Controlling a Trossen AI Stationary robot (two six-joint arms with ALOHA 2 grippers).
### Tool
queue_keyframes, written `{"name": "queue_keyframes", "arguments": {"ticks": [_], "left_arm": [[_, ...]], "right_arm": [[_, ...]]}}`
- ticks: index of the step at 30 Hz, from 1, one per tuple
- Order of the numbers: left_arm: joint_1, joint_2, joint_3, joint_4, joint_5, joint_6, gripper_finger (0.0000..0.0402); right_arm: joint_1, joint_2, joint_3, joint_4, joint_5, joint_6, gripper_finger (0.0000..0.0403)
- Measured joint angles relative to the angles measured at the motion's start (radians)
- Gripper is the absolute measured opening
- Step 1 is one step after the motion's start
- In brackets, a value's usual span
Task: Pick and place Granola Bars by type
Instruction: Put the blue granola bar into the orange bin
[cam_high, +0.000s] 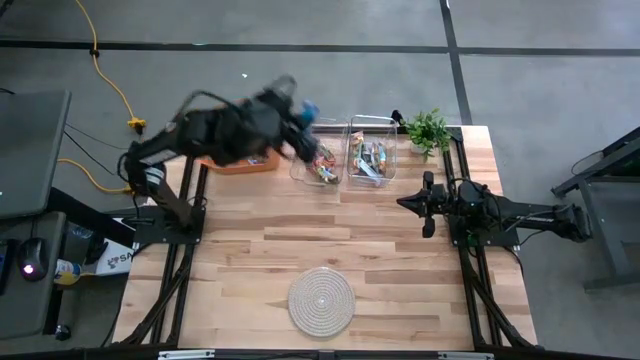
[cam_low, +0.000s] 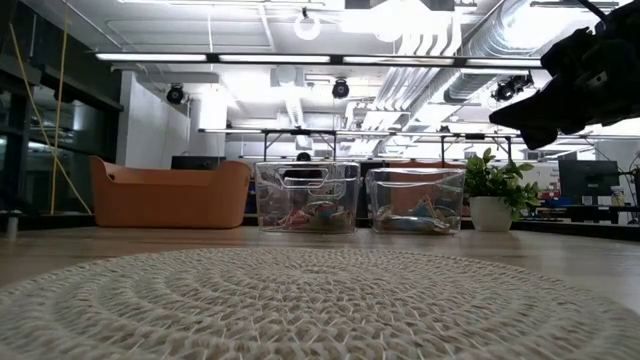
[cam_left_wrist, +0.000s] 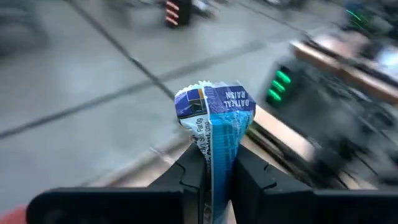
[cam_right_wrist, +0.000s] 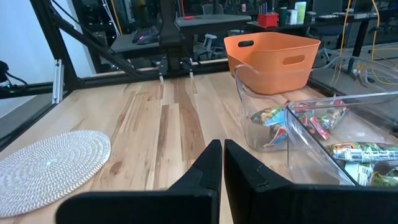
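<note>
Your left gripper (cam_left_wrist: 211, 180) clamps one blue granola bar (cam_left_wrist: 216, 121) above the two clear bins (cam_high: 342, 152); your right gripper (cam_right_wrist: 222, 163), beside them, is closed empty.

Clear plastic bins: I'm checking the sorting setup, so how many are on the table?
2: the left clear bin and the right clear bin stand side by side at the table's far edge, between the orange tub and potted plant.

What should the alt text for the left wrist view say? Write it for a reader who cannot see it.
The left hand is shut on a blue granola bar, whose crinkled wrapper end sticks up between the two dark fingers. Behind it, a grey floor and the edge of the wooden table are blurred.
</note>
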Motion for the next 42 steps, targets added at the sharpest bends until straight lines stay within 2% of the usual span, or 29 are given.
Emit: {"name": "queue_keyframes", "arguments": {"ticks": [8, 13, 16, 26, 29, 33, 36, 39, 42], "left_arm": [[0.203, -0.054, 0.0, -0.188, -0.233, -0.006, 0.0044], [0.349, -0.036, 0.0, -0.37, -0.235, -0.074, 0.0045], [0.443, -0.012, -0.01, -0.485, -0.197, -0.166, 0.0045], [0.688, -0.012, -0.286, -0.422, 0.026, -0.166, 0.0045], [0.743, -0.029, -0.406, -0.338, 0.118, -0.14, 0.0045], [0.808, -0.079, -0.601, -0.12, 0.299, -0.076, 0.0045], [0.843, -0.112, -0.741, 0.007, 0.392, -0.088, 0.0045], [0.883, -0.131, -0.859, 0.065, 0.456, -0.097, 0.0045], [0.905, -0.146, -0.955, 0.117, 0.477, -0.118, 0.0045]], "right_arm": [[0.0, 0.0, 0.0, 0.0, 0.0, 0.0, 0.0], [0.0, 0.0, 0.0, 0.0, 0.0, 0.0, 0.0], [0.0, 0.0, 0.0, 0.0, 0.0, 0.0, 0.0], [0.0, 0.0, 0.0, 0.0, 0.0, 0.0, 0.0], [0.0, 0.0, 0.0, 0.0, 0.0, 0.0, 0.0], [0.0, 0.0, 0.0, 0.0, 0.0, 0.0, 0.0], [0.0, 0.0, 0.0, 0.0, 0.0, 0.0, 0.0], [0.0, 0.0, 0.0, 0.0, 0.0, 0.0, 0.0], [0.0, 0.0, 0.0, 0.0, 0.0, 0.0, 0.0]]}}
